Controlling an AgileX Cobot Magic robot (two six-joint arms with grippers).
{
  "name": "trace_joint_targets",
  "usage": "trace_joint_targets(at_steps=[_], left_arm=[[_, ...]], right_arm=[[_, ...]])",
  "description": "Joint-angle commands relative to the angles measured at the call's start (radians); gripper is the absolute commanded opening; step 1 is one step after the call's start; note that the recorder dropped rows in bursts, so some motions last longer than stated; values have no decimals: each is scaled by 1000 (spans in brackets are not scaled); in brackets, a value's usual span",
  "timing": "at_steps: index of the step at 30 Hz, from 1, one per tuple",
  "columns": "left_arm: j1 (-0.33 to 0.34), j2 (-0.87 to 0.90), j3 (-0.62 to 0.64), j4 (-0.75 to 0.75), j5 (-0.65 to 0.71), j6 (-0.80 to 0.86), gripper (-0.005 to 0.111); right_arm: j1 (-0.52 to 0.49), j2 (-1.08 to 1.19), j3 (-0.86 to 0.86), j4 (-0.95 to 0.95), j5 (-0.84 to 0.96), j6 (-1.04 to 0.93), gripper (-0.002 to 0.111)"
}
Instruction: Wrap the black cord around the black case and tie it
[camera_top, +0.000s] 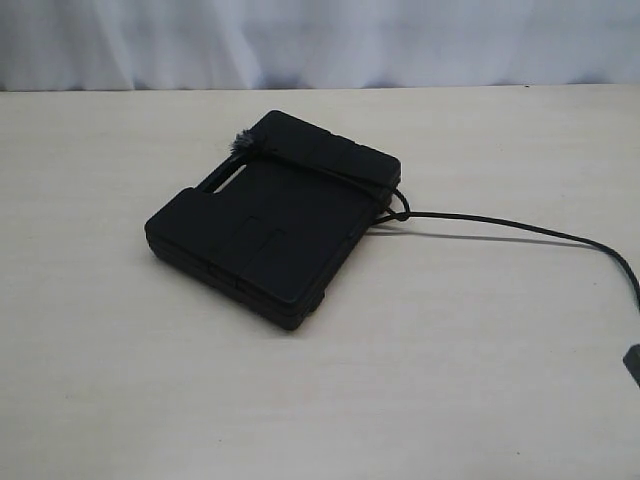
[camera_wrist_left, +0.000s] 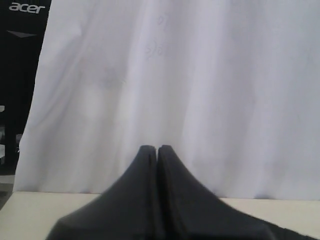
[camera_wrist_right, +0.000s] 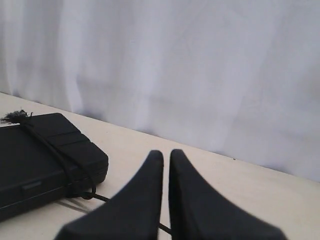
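The black case (camera_top: 270, 225) lies flat in the middle of the table, its handle slot at the far left side. The black cord (camera_top: 480, 222) crosses the case's far end. Its frayed tuft (camera_top: 241, 143) sits by the handle slot, and a small loop hangs at the right corner. From there the cord trails right and leaves the picture. In the right wrist view the case (camera_wrist_right: 35, 160) and cord (camera_wrist_right: 60, 155) lie off to one side. My right gripper (camera_wrist_right: 166, 152) is shut to a thin slit with the cord passing underneath. My left gripper (camera_wrist_left: 157, 148) is shut on nothing and faces the curtain.
The pale table (camera_top: 150, 380) has bare surface on all sides of the case. A white curtain (camera_top: 320, 40) hangs behind its far edge. A dark bit of hardware (camera_top: 632, 365) shows at the right edge. A black monitor (camera_wrist_left: 22, 75) stands beside the curtain.
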Motion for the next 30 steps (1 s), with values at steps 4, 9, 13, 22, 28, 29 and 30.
trace_joint_targets(at_steps=[4, 9, 13, 22, 28, 29, 30], left_arm=[[-15, -212, 172, 212, 188, 2, 0], [-19, -369, 172, 231, 537, 2, 0], [-17, -369, 172, 231, 557, 2, 0], [-17, -369, 172, 224, 558, 2, 0], [-17, -369, 172, 166, 558, 2, 0], [-17, -369, 172, 151, 558, 2, 0], [-17, -369, 172, 151, 558, 2, 0]], right_arm=[[4, -234, 23, -6, 307, 4, 4], [2, -399, 23, -6, 378, 4, 4], [-2, -399, 23, -6, 315, 4, 4], [-2, -399, 23, -6, 315, 4, 4], [-37, -399, 23, -6, 315, 4, 4], [-65, -399, 23, -6, 315, 4, 4], [-71, -399, 23, -6, 315, 4, 4]])
